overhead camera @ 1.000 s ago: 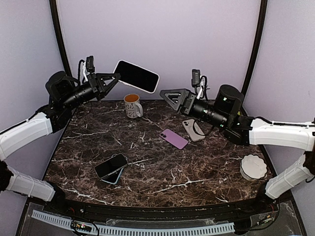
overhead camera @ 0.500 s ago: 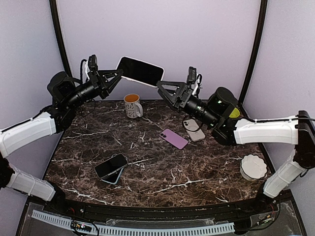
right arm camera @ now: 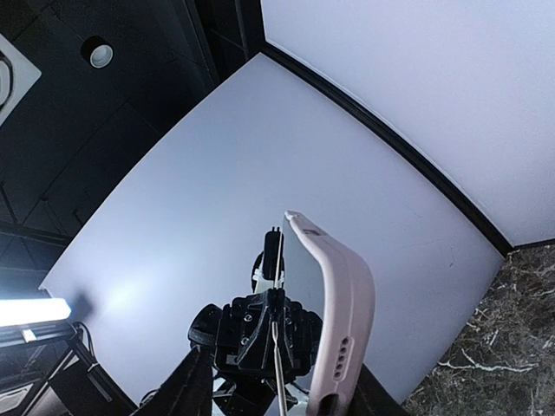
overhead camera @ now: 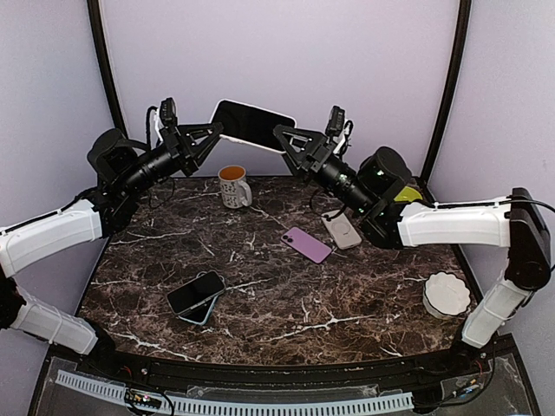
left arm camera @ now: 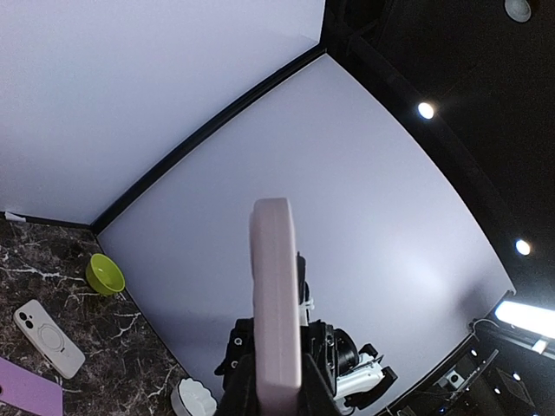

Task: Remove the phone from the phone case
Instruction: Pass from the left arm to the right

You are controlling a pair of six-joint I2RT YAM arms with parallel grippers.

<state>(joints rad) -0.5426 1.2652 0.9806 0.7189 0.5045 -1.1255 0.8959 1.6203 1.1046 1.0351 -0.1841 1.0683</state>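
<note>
Found phone [overhead camera: 254,126], inside its case [right arm camera: 347,321], held aloft over rear of surface [overhead camera: 286,286], left pincer [overhead camera: 211,132] clenched on one end as anchor, right pincer [overhead camera: 281,136] astride opposite end, grip not determinable, presumably for peeling.

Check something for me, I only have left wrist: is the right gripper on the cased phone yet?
Observer: Not clamped. The top view shows the right gripper straddling the end of the cased phone opposite the left gripper, jaws open.
Operator: Gap on both sides?
Observer: The right wrist view shows clear space between one finger and the cased phone. I cannot tell about the other side.
Operator: Anything under it if it drops?
Observer: A mug stands on the table. In the top view it appears roughly beneath the end that the left gripper holds.
</note>
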